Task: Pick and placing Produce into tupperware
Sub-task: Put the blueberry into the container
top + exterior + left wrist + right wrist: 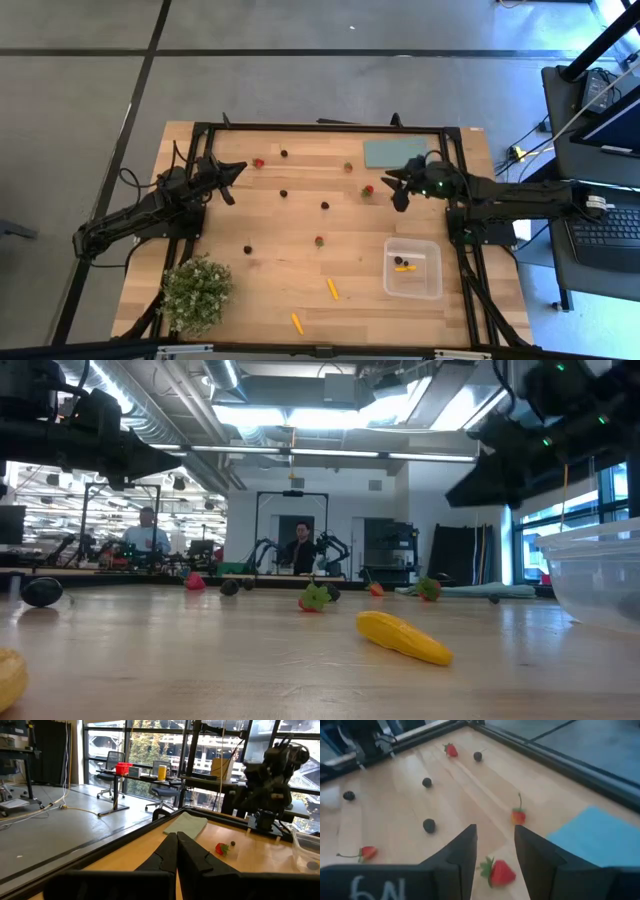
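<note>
Hovering released, our right end effector [492, 851] had the strawberry [498, 871] directly beneath its fingers, nearer than the clenched left end effector [229, 180].

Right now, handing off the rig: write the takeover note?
Left claw: shut, empty, parked at the table's far left.
Right claw: open, empty, hovering over a strawberry beside the teal slab.
Tupperware: holds one yellow piece and two dark berries.
Done: those pieces.
Left: strawberries, dark berries and two yellow pieces scattered on the table; next looks like the strawberry under the right claw.
</note>
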You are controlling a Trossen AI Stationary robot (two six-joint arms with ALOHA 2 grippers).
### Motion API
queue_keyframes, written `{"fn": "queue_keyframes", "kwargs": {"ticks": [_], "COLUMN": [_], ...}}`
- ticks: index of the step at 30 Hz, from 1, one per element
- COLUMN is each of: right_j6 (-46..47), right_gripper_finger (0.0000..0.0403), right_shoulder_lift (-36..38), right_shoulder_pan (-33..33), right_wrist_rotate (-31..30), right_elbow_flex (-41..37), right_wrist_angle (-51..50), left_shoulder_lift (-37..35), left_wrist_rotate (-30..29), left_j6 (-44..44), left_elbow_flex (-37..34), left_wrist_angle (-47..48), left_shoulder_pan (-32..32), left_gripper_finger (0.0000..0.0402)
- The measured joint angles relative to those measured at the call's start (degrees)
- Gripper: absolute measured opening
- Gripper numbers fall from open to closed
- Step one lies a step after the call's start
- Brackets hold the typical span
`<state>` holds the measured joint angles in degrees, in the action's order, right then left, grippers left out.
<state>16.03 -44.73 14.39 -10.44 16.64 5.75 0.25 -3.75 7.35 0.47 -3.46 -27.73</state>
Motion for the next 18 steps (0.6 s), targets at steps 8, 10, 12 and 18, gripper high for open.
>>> {"fn": "queue_keyframes", "kwargs": {"ticks": [8, 10, 12, 18], "right_j6": [0.92, 1.46, -0.12, -4.25], "right_gripper_finger": [0.0135, 0.0135, 0.0135, 0.0135], "right_shoulder_lift": [1.66, 1.66, 1.66, 1.66], "right_shoulder_pan": [-1.17, -1.84, -2.30, -2.32], "right_wrist_rotate": [0.05, 0.08, 0.04, -0.04], "right_elbow_flex": [-9.05, -10.18, -11.08, -11.60], "right_wrist_angle": [6.06, 6.03, 5.89, 2.09], "left_shoulder_lift": [0.00, 0.00, 0.00, 0.00], "left_wrist_rotate": [0.00, 0.00, 0.00, 0.00], "left_j6": [0.00, 0.00, 0.00, -0.01], "left_elbow_flex": [0.00, -0.01, 0.00, 0.00], "left_wrist_angle": [0.00, 0.00, 0.00, 0.00], "left_shoulder_pan": [0.00, 0.00, 0.00, 0.00], "left_gripper_finger": [0.0000, 0.0000, 0.0000, 0.0000]}}
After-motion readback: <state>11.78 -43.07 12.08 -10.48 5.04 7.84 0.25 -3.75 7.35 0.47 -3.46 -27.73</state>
